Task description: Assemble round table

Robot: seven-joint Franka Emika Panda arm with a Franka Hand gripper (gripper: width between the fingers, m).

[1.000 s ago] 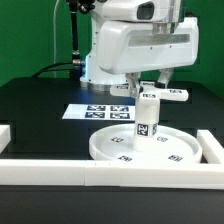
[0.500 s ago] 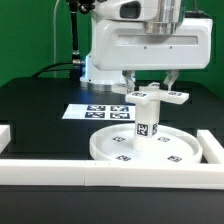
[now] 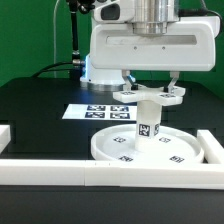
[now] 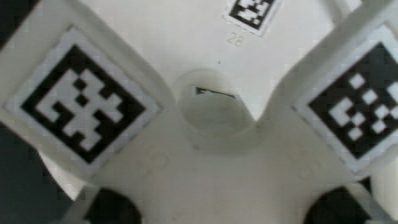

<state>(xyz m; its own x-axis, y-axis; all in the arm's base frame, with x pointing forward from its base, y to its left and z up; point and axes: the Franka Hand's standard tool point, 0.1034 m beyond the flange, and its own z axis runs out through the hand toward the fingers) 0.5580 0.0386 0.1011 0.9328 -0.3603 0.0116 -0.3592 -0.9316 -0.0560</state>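
The large rimmed round disc (image 3: 108, 152) lies flat on the black table, just behind the front rail. The short cylinder leg (image 3: 147, 126) stands upright on its middle. The cross-shaped four-lobed base (image 3: 150, 96) sits level on top of the leg, held in my gripper (image 3: 150, 90), whose fingers close on it from both sides. In the wrist view the base (image 4: 196, 130) fills the picture, with two of its tags and the leg between its lobes showing. My gripper (image 4: 222, 208) is mostly hidden at the picture's edge.
The marker board (image 3: 92, 111) lies flat behind the disc. A long white rail (image 3: 60, 171) runs along the front, with shorter rails at the exterior view's left (image 3: 5, 133) and right (image 3: 213, 150). The arm's white body rises behind.
My gripper has turned with the base. The base has stayed level and centred over the leg.
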